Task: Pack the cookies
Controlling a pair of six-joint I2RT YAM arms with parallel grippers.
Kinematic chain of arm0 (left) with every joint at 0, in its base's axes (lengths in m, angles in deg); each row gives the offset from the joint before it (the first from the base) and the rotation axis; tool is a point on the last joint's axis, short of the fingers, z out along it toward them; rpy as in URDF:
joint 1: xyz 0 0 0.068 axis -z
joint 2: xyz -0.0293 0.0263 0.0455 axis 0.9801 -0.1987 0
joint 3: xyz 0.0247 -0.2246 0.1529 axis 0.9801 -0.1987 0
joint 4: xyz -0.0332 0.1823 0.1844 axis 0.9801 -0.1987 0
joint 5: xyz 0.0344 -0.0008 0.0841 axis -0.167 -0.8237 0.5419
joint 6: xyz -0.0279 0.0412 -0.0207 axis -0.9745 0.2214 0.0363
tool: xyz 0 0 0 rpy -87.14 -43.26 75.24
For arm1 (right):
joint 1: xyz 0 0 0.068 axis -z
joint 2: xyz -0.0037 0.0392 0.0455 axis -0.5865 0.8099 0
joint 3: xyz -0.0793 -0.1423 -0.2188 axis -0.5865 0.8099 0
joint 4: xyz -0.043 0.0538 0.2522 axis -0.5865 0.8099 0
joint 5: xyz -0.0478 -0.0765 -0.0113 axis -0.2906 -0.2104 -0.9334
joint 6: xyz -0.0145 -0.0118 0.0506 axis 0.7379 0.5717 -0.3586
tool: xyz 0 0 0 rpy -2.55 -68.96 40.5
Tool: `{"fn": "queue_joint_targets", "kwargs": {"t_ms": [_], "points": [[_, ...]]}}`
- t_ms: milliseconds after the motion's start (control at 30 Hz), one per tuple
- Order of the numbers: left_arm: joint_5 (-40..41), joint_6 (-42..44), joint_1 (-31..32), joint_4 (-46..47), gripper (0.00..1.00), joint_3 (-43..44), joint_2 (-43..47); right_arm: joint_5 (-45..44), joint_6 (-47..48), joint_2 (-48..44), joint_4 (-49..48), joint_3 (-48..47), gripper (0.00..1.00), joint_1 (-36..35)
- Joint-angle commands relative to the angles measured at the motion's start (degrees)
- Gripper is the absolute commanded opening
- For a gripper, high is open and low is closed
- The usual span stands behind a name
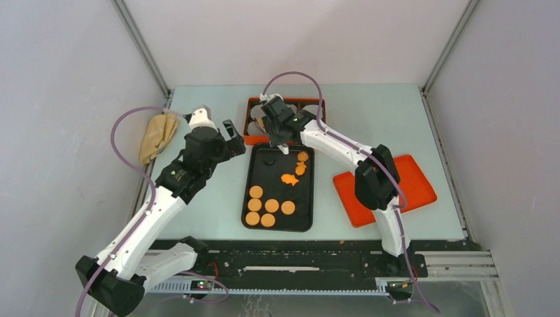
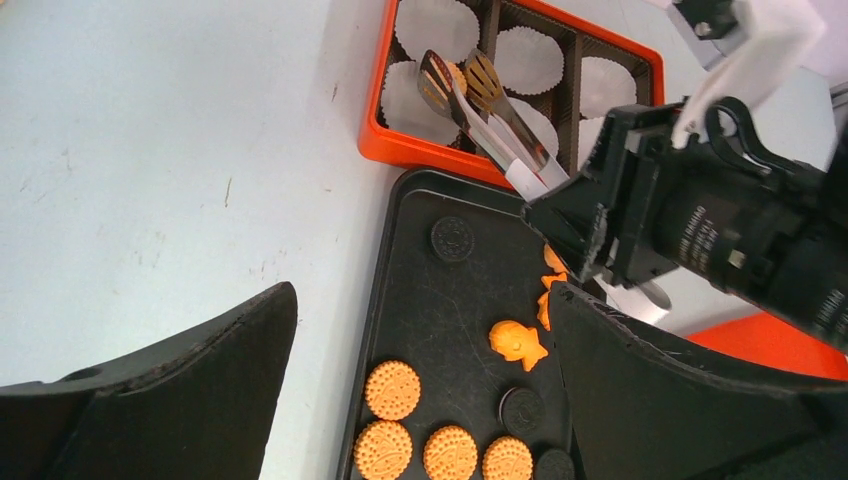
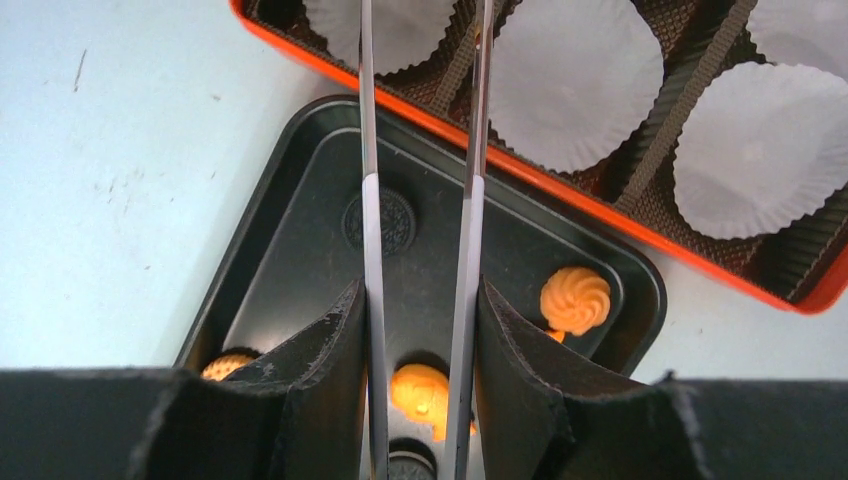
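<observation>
The black tray [image 1: 245,191] holds several round orange cookies [image 1: 271,205], a fish-shaped orange one [image 1: 288,179] and dark ones [image 1: 269,158]. They also show in the left wrist view [image 2: 392,389] and the right wrist view [image 3: 575,300]. My right gripper [image 1: 280,134] [image 3: 420,300] is shut on metal tongs [image 3: 368,250] [image 2: 490,110]. The tong tips reach over the orange box [image 1: 254,139] [image 3: 600,205] with white paper cups [image 3: 575,80] [image 2: 530,60]. A small bit of orange shows between the tips. My left gripper [image 1: 231,142] [image 2: 420,290] is open and empty, above the tray's far left corner.
An orange lid [image 1: 385,188] lies right of the tray, under my right arm. A tan cloth [image 1: 158,135] lies at the table's far left edge. Grey walls close in the table on three sides.
</observation>
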Motion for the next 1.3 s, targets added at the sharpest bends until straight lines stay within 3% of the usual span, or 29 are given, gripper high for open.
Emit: {"fn": "queue_joint_targets", "kwargs": {"t_ms": [0,333,733,933,967,1133,1267], "points": [[1.0,1.2,0.0,0.5,1.00,0.9,1.9,0.3,1.2,1.4,-4.0,-5.9,0.18,1.6],[0.3,1.4,0.0,0.6,1.00,0.1,2.3,-1.1,2.7,4.8,-5.9,-9.8,0.17,2.3],[-0.5,1.0,0.0,0.5,1.00,-1.3,2.8,-2.9,4.0,15.2,-1.6,-21.3,0.19,3.7],[0.3,0.9,0.0,0.0,1.00,-2.2,4.0,-3.3,4.4,14.3,-2.6,-19.2,0.18,4.6],[0.4,1.0,0.0,0.1,1.00,-2.2,3.9,-3.6,4.6,14.4,-2.5,-19.4,0.20,4.6],[-0.4,1.0,0.0,0.0,1.00,-2.0,3.7,-3.8,5.9,14.5,-2.6,-19.3,0.46,4.5],[-1.6,1.0,0.0,0.2,1.00,-2.1,3.6,-4.0,5.6,13.6,-2.7,-18.8,0.48,4.4]]}}
